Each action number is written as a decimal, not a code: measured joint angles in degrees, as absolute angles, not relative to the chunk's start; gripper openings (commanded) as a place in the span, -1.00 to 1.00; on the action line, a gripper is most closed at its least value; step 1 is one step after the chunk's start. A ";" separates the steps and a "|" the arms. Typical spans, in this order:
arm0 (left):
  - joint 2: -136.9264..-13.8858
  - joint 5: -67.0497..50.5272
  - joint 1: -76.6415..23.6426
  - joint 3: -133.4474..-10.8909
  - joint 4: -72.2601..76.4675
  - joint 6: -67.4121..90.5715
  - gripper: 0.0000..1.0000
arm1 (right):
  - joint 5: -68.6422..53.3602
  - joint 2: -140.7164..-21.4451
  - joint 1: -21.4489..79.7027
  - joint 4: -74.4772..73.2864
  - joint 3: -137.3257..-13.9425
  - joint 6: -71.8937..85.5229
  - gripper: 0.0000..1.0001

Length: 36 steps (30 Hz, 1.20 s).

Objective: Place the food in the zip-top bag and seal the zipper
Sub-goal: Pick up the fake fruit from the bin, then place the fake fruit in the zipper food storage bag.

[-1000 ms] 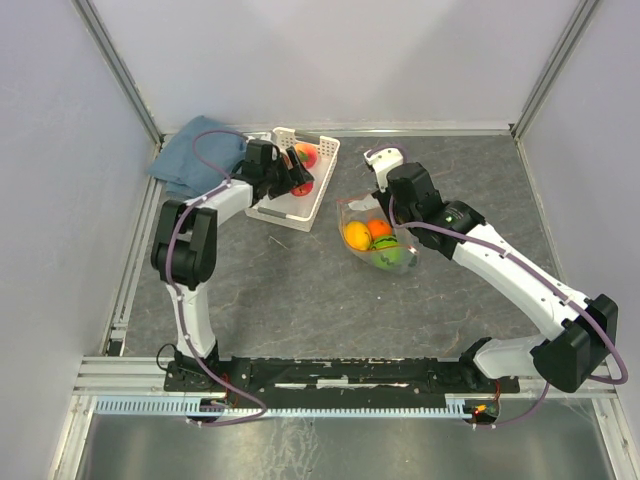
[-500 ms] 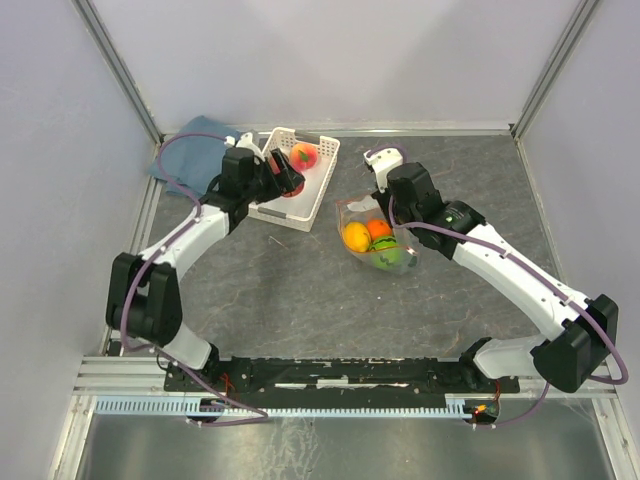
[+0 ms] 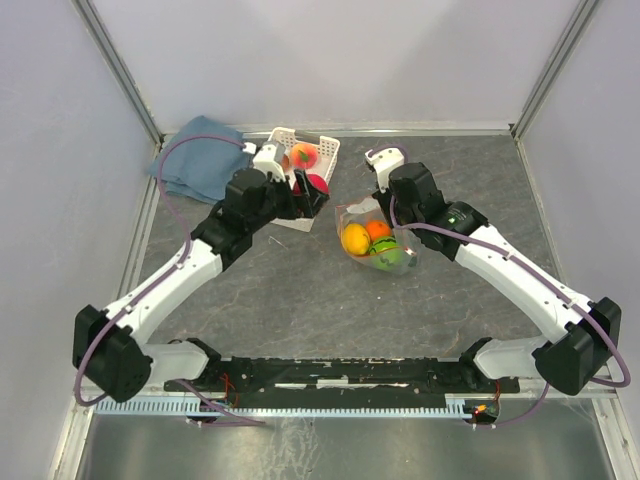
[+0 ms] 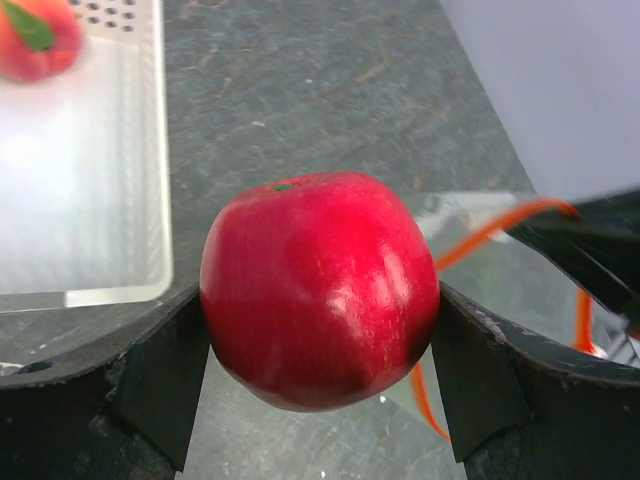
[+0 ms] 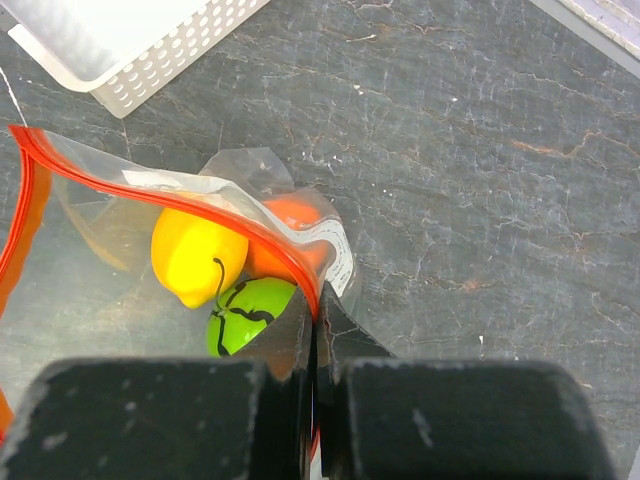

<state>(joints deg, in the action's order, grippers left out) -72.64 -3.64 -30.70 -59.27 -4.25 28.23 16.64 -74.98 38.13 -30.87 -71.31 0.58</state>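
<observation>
Blue cloth (image 3: pixel 195 165) lies far left, out of play. Beside it, the white basket (image 3: pixel 327 150) holds one peach-pink fruit (image 3: pixel 304 155) and a brownish one. The left gripper (image 4: pixel 320 375) clamps a red apple (image 4: pixel 320 290) at the basket's right rim, near the zip-top bag (image 3: pixel 375 235), presumably to drop it in. The right gripper (image 5: pixel 315 320) pinches the zipper (image 5: pixel 170 195) edge, propping the mouth open above the packed fruits (image 5: pixel 195 255). A second ago the left arm was over the basket; the right has not moved.

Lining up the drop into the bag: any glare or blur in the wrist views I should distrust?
Left wrist: red apple sharp with small highlights, white basket floor blown out. Right wrist: zip-top bag crisp, only the near tool fingers blurred.
</observation>
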 measured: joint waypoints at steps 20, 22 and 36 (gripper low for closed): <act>-68.86 0.05 -50.48 -55.16 3.38 20.71 0.32 | 15.40 -74.81 38.13 -30.87 -71.31 1.26 -0.97; -70.41 0.19 -50.61 -55.13 4.12 20.47 0.33 | 15.31 -74.63 38.13 -30.87 -71.31 1.26 -0.97; -79.94 2.66 -51.24 -56.07 6.59 20.38 0.59 | 14.46 -74.08 38.13 -30.83 -71.11 1.43 -0.97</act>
